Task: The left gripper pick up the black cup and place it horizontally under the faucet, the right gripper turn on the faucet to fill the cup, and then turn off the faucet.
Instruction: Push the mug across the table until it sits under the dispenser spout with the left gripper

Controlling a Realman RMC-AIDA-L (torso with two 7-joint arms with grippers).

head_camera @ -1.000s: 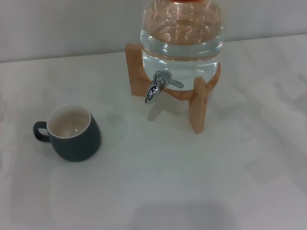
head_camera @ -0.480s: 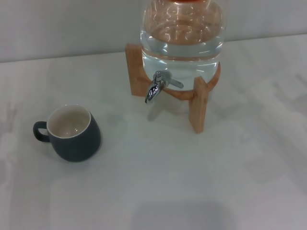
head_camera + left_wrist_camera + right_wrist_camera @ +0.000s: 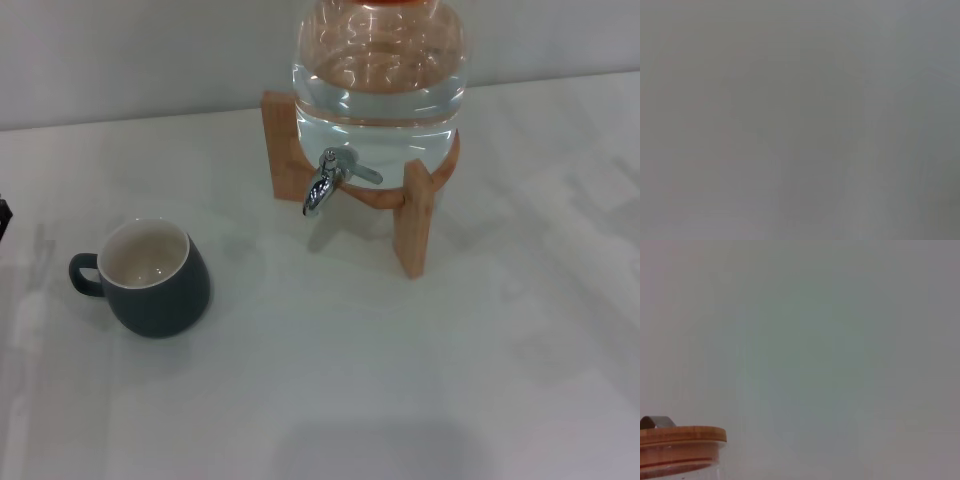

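Observation:
The black cup (image 3: 152, 290) stands upright on the white table at the left of the head view, cream inside showing, its loop handle pointing left. The chrome faucet (image 3: 322, 186) sticks out of the front of the glass jar, its thin lever pointing right, well to the right of and behind the cup. A small black tip of my left gripper (image 3: 3, 218) shows at the left edge, left of the cup and apart from it. My right gripper is out of view. The left wrist view shows only plain grey.
The clear glass jar (image 3: 378, 80) holds water and rests on a wooden stand (image 3: 413, 218) at the back centre. Its wooden lid (image 3: 680, 439) shows in the right wrist view. The white table (image 3: 400, 380) stretches in front, a grey wall behind.
A black tip of the left gripper has come into the head view at the left edge. The cup, jar and faucet have not moved.

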